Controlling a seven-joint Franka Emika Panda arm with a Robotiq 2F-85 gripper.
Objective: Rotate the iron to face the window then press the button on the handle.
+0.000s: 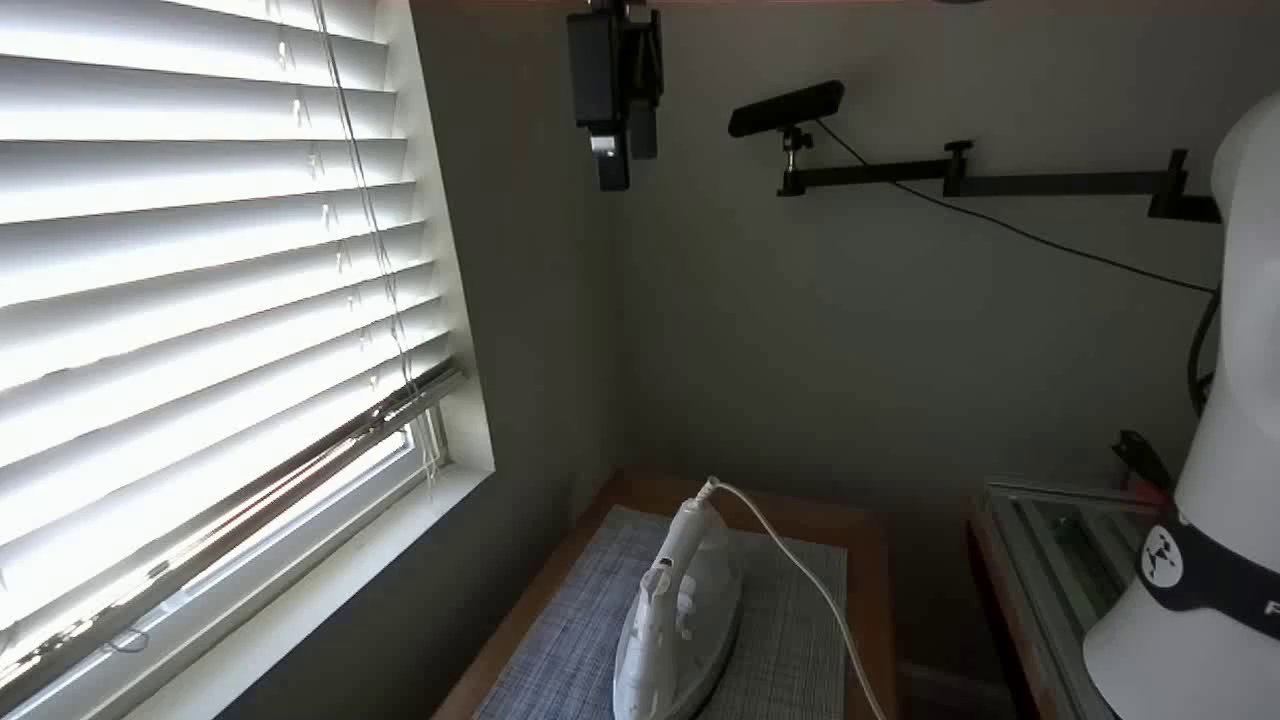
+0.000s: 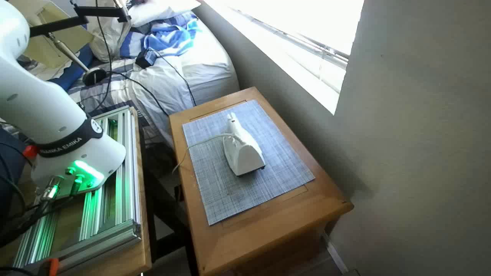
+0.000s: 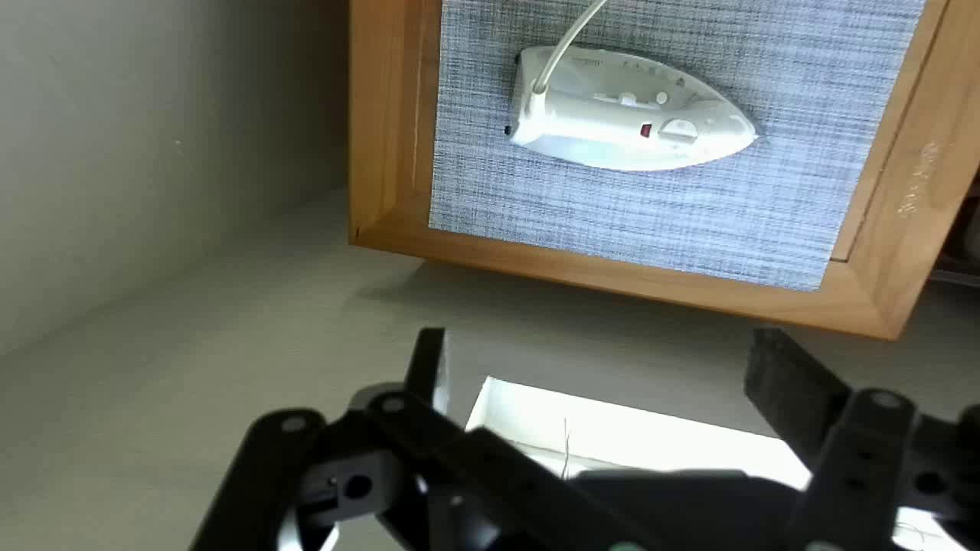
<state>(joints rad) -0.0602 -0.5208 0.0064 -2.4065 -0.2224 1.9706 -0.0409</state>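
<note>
Iron [image 2: 245, 153], white, lying flat near the middle of a grey mat [image 1: 790, 640], its tip pointing along the window [image 1: 220, 290] rather than toward it, so the turn looks still to be made. Its arched handle [image 3: 593, 120] carries a red spot [image 3: 645, 131] and, just beside that, what is probably the pale, oval button [image 3: 679, 131]; an off-centre press might shove the iron instead of clicking. The cord [image 1: 810, 577] loops over the edge of the wooden table [image 2: 268, 218] and could tug or snag during the turn. The mat, if unfixed, could slide round with the iron. Next comes the window itself, bright and slatted, which a wide swing might strike. Farther off, high above the table, the jaws hang; the wrist view shows them spread wide, holding nothing; lowered off-line, they could knock the iron sideways or miss the handle.
</note>
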